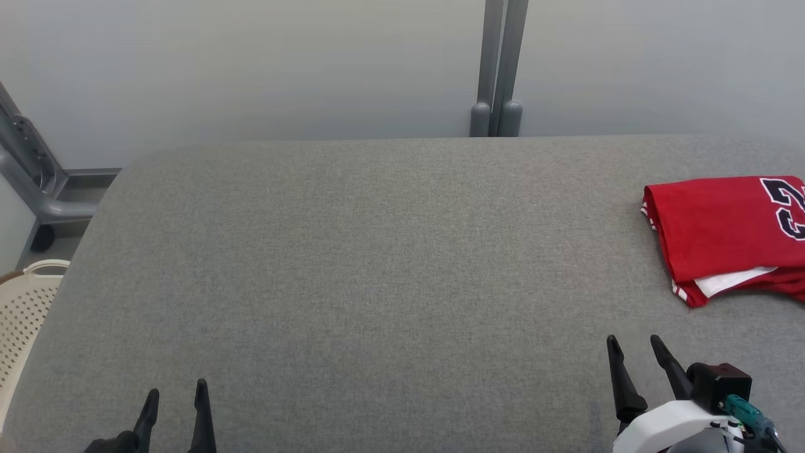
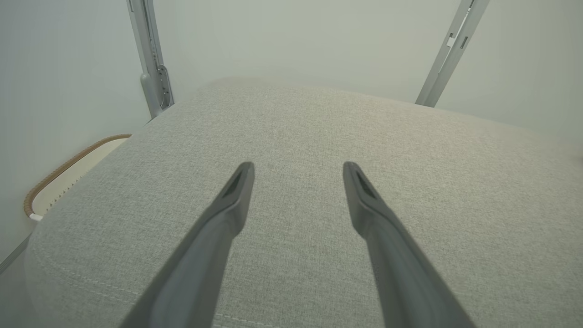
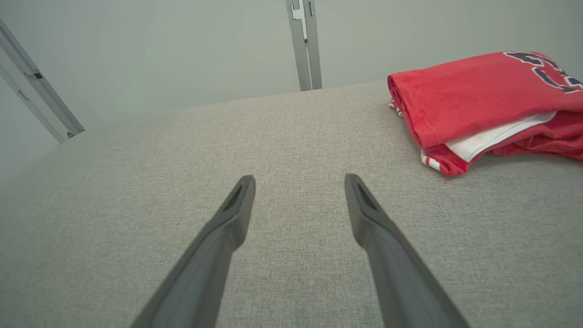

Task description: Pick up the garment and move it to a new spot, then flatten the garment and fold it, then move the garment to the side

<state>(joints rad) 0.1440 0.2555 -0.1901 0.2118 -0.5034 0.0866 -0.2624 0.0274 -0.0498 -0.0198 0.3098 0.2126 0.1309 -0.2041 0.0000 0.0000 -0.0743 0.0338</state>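
Note:
The garment (image 1: 723, 233) is a red jersey with dark numerals and white trim, lying folded at the far right of the grey table (image 1: 377, 264). In the right wrist view the garment (image 3: 473, 100) sits at the upper right, ahead of and to the right of the fingers. My right gripper (image 1: 634, 343) hovers open near the front right, below the jersey and apart from it, nothing between its fingers (image 3: 227, 218). At the front left my left gripper (image 1: 176, 393) is open and empty over bare cloth, its fingers (image 2: 227, 205) spread wide.
A cream perforated basket (image 1: 25, 314) stands off the table's left edge; its woven rim (image 2: 68, 168) shows in the left wrist view. Grey metal posts (image 1: 497, 69) rise behind the table's far edge, and another frame (image 1: 31, 170) at the left. A pale wall lies beyond.

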